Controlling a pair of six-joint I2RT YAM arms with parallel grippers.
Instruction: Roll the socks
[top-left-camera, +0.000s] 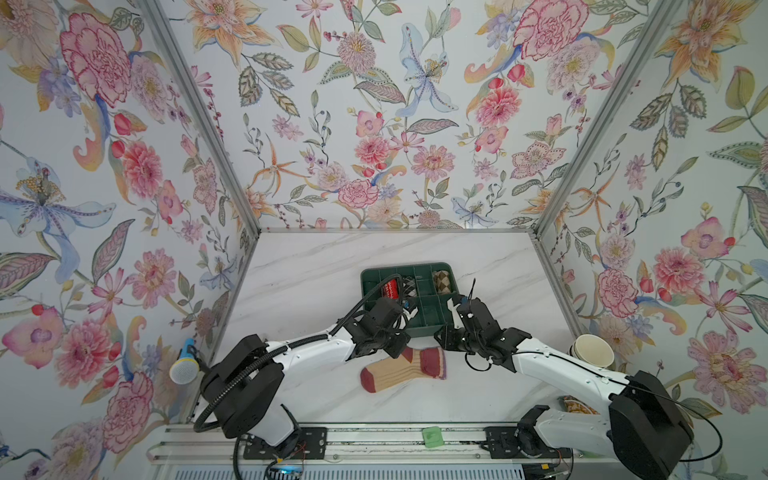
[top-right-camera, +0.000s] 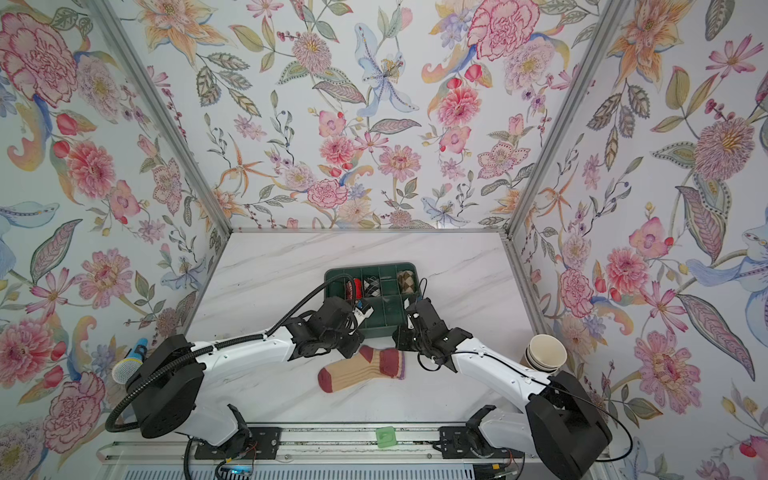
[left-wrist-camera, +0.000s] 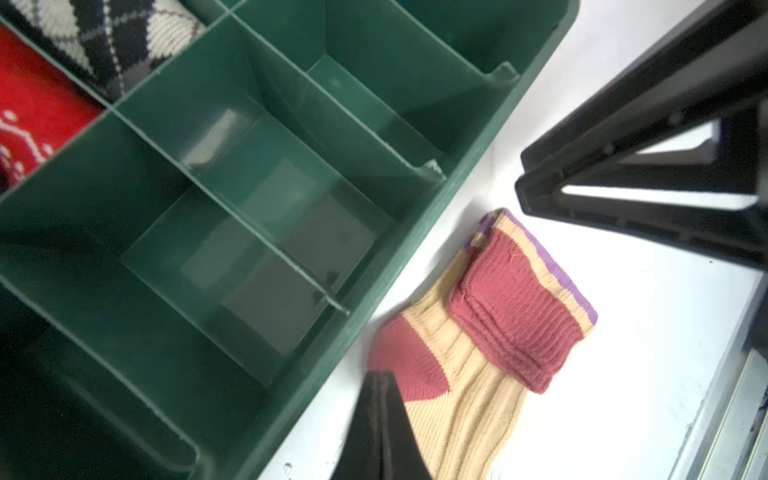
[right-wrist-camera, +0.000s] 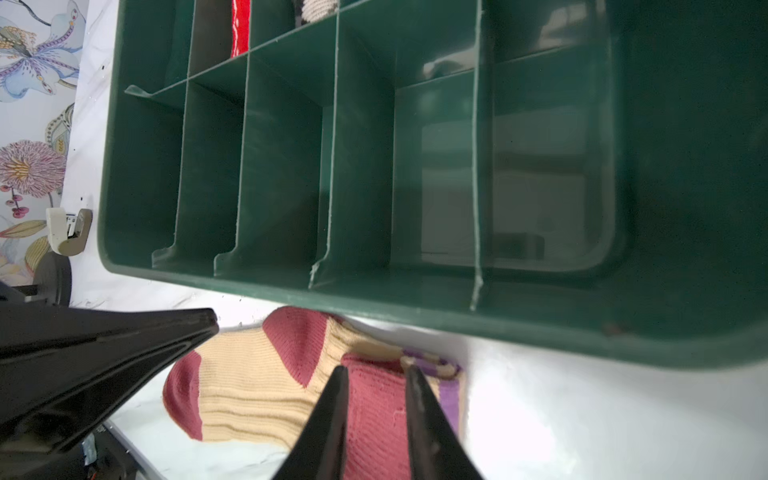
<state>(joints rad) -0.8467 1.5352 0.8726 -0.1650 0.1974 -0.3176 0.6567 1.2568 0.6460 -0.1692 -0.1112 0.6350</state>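
Tan-and-maroon sock (top-left-camera: 399, 370) is lying flat on the marble surface (top-left-camera: 311, 266), just in front of the green divided tray (top-left-camera: 399, 267). Its cuff end is folded back over the leg and its toe is pointing toward the left arm's side. Left gripper (left-wrist-camera: 380, 376) is hovering over the maroon heel, jaws clenched on nothing; it's not touching fabric. Right gripper (right-wrist-camera: 374, 370) is hanging over the folded cuff, jaws standing slightly apart, released. In the tray's far row, a red roll (top-left-camera: 390, 288), an argyle roll (top-left-camera: 409, 284) and a brown checked roll (top-left-camera: 441, 281) are sitting in separate compartments. Paper cups (top-left-camera: 592, 351) are sitting beside the right arm, and a microphone (top-left-camera: 185, 368) beside the left.
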